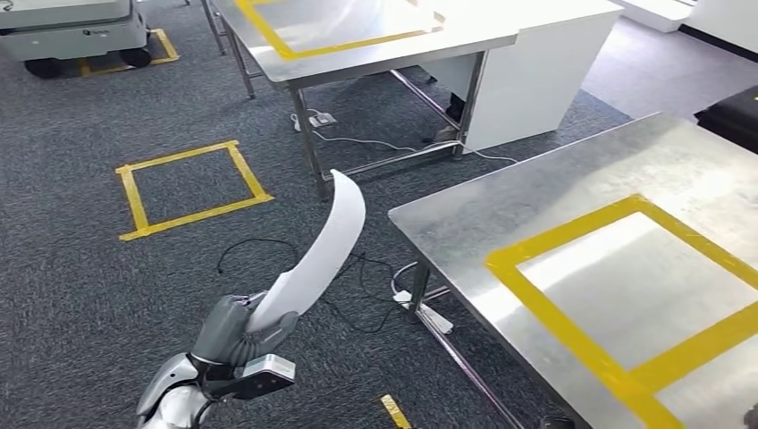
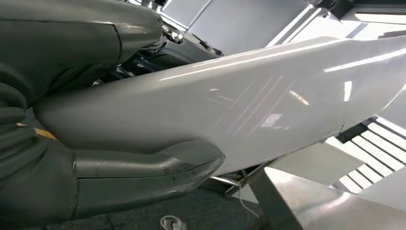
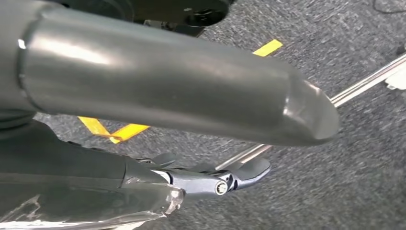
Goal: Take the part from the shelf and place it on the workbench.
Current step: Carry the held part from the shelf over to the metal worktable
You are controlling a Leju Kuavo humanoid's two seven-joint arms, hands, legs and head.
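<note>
Left hand (image 1: 234,335) grips the part (image 1: 317,255) at its lower end, thumb under one face and fingers over the other (wrist view confirms the clamp). Part sticks up and forward over the carpet (image 1: 80,286), short of the bench (image 1: 465,214), probably held high so the tip clears the bench edge on approach. Part: long, curved, blade-like white panel, smooth and glossy, thin, tapering to a rounded tip. Looks light but slippery, so an end grip may let it pivot. Bench: brushed steel top with a yellow tape square (image 1: 626,295), likely the drop zone. Right hand (image 3: 201,179) hangs over carpet, fingers spread, holding nothing.
</note>
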